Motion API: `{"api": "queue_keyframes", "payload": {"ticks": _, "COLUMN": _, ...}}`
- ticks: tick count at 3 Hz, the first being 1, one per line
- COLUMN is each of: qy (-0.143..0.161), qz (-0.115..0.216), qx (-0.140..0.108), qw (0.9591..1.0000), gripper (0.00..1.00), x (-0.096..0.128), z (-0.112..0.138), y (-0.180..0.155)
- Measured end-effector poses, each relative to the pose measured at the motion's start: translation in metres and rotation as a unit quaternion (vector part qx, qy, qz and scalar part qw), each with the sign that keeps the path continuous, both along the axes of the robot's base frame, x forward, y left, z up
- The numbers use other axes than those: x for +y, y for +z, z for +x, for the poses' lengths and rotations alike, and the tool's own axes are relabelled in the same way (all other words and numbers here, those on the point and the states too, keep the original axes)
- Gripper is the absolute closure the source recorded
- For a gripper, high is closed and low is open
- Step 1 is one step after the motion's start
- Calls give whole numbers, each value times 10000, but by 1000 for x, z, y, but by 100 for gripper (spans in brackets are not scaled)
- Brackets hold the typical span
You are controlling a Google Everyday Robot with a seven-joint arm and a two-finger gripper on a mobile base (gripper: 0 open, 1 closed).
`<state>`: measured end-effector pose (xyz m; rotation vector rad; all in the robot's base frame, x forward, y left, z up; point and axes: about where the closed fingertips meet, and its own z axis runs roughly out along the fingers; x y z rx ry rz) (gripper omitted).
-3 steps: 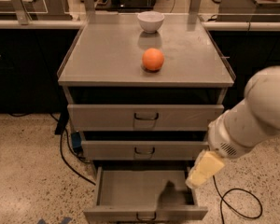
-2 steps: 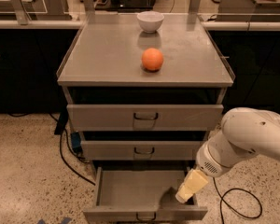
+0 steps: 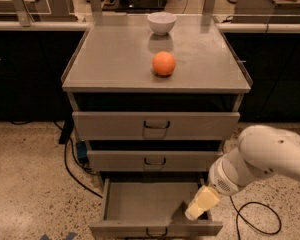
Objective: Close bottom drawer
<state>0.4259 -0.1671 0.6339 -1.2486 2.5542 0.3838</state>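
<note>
The bottom drawer [image 3: 140, 201] is being found pulled well out at the foot of the grey cabinet [image 3: 155, 90], so the closing is judged not yet begun and the whole push is being left to do. The gripper [image 3: 202, 203] is being held low over the tray's right side, just behind the drawer front; whether it is open or closed cannot be told. An orange [image 3: 164, 63] and a white bowl [image 3: 161, 22] are being carried on the surface [image 3: 110, 59].

The gripper [image 3: 198, 208], low over the bottom drawer's [image 3: 140, 201] front right corner, hides part of that drawer's right wall and floor, the arm [image 3: 270, 156] behind it runs off the right edge, and the drawer's handle [image 3: 157, 232] at the lower edge can be seen.
</note>
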Motion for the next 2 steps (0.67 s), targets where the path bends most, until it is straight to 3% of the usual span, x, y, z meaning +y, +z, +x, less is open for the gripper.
{"api": "queue_keyframes", "payload": {"ticks": 1, "qy": -153, "qz": 532, "qx": 181, "qw": 9983, "gripper": 0, "x": 15, "z": -9, "y": -74}}
{"api": "queue_keyframes", "payload": {"ticks": 2, "qy": -186, "qz": 633, "qx": 306, "qw": 9974, "gripper": 19, "x": 19, "z": -11, "y": -92}}
